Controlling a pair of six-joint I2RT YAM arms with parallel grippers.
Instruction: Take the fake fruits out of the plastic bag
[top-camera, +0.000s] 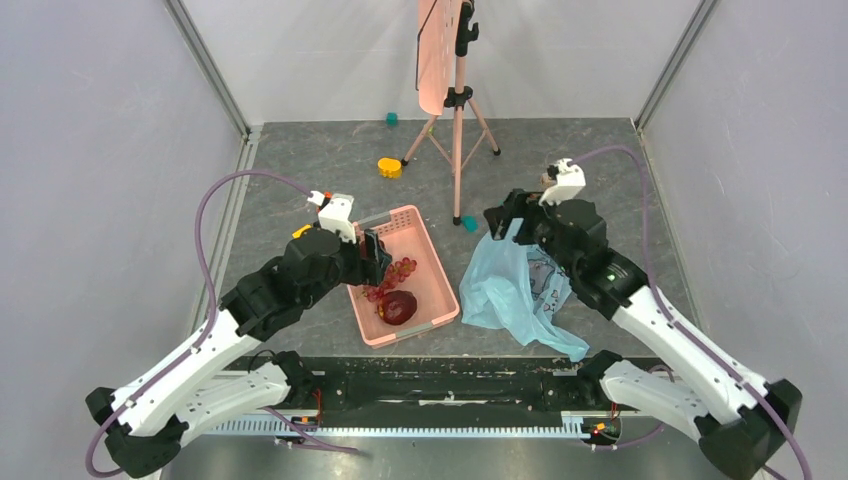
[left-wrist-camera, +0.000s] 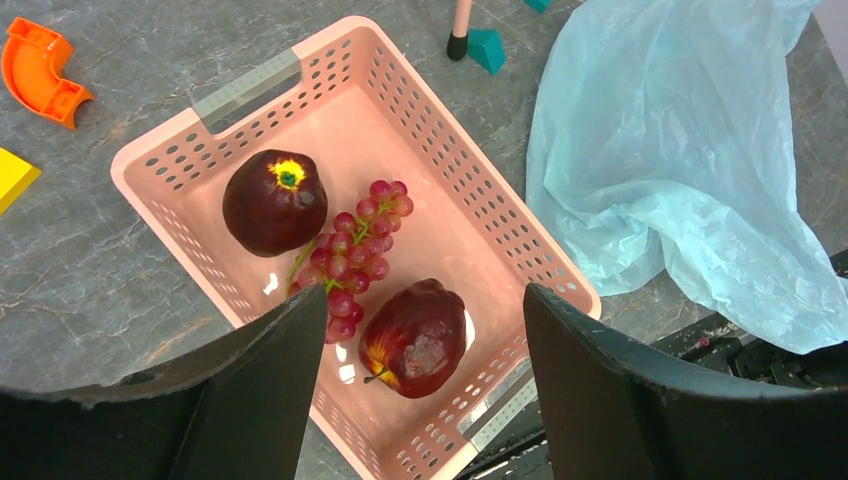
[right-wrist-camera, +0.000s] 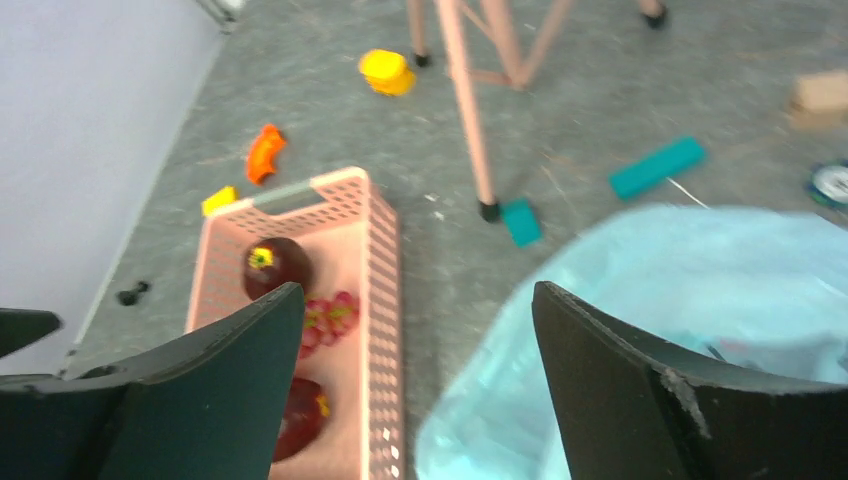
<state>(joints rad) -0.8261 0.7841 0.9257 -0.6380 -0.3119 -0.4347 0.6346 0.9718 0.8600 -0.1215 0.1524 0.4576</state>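
Note:
Two dark-red fake fruits lie in the pink basket (left-wrist-camera: 470, 190): one at its far end (left-wrist-camera: 274, 203), one at its near end (left-wrist-camera: 415, 337), with a bunch of red grapes (left-wrist-camera: 355, 250) between them. My left gripper (left-wrist-camera: 426, 300) is open and empty above the far fruit. In the top view it (top-camera: 372, 258) hides the far fruit; the near one (top-camera: 398, 306) shows. The light-blue plastic bag (top-camera: 500, 290) lies crumpled right of the basket. My right gripper (right-wrist-camera: 418, 290) is open and empty, above the bag's (right-wrist-camera: 680, 290) far left edge. I cannot see inside the bag.
A pink tripod stand (top-camera: 458, 120) holding a board rises behind the basket. Small toy pieces lie about: a yellow one (top-camera: 389, 167), teal ones (top-camera: 392, 119) (top-camera: 469, 223), an orange curved one (left-wrist-camera: 40, 70) and a yellow block (left-wrist-camera: 12, 175). Grey walls close both sides.

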